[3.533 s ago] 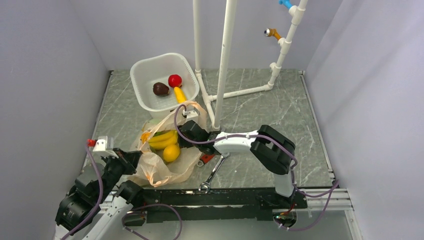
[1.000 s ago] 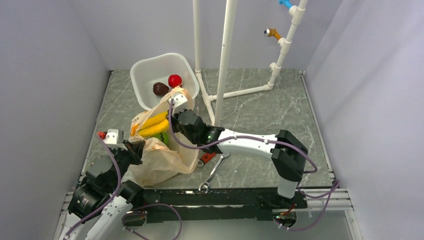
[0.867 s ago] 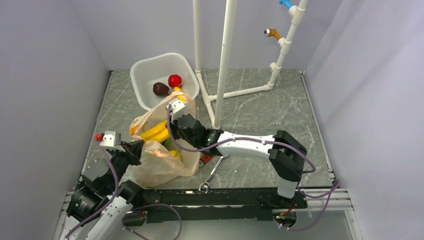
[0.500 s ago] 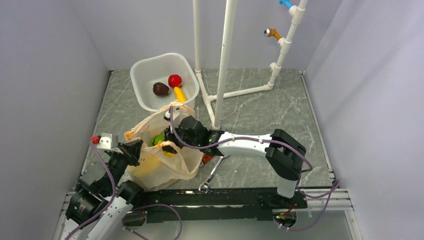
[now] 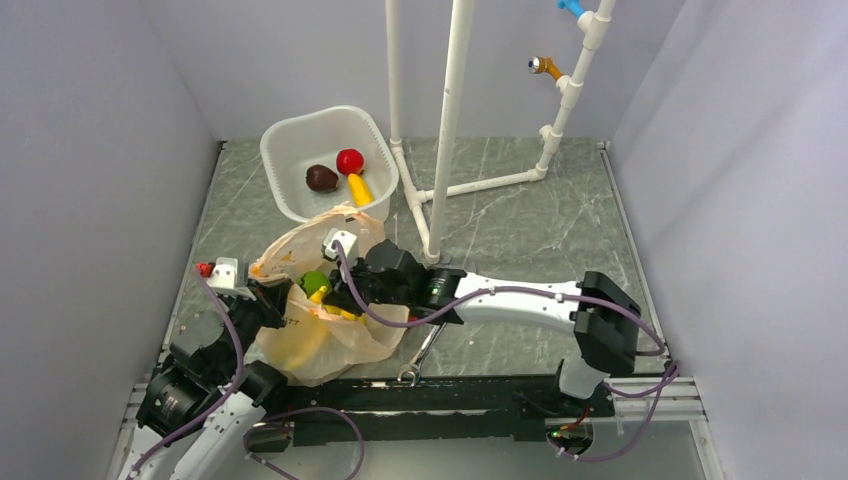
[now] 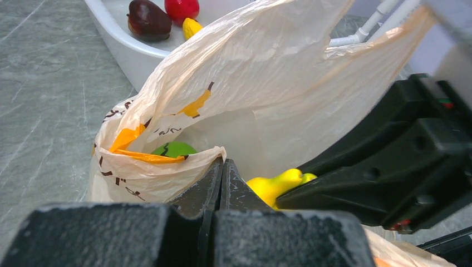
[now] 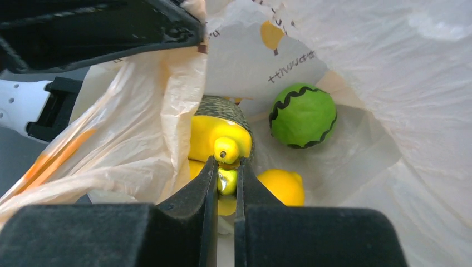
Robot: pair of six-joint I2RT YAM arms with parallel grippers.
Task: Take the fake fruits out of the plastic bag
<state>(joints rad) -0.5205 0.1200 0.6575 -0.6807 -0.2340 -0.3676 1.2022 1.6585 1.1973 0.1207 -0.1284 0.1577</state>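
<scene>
the right claw [image 7: 227,167] is placed inside the mouth of the plastic bag [image 7: 356,55]. its jaws are almost closed on the stem end of the yellow banana bunch [image 7: 214,139], and only a narrow gap is left, which is filled by the stem. the bunch lies directly in front of the tips. its long axis is judged to run away from the claw, deeper into the bag, so a pull straight back and upward along this axis is called for.

just behind the bunch a dark-green squash-like piece [image 7: 220,107] is partly hidden. the green striped ball [image 7: 303,115] rests ahead and to the right of the claw, apart from it. the yellow-orange ball [image 7: 281,186] lies just beside the right finger, lower in the bag.

the left claw [image 6: 221,169] is fully closed on the near rim of the bag, so the mouth is kept open. this arm is occupied, and the right arm is the one already on the fruit.

the film is thin and crinkly, and a loose fold hangs close to the left of the right claw. little room is given there, and it is judged that the fold can be dragged out together with the bunch.

the bag stands on a grey marbled table [image 5: 500,200]. a white tub [image 5: 290,135] is seen beyond it, and a wrench [image 5: 425,350] lies beside it.
</scene>
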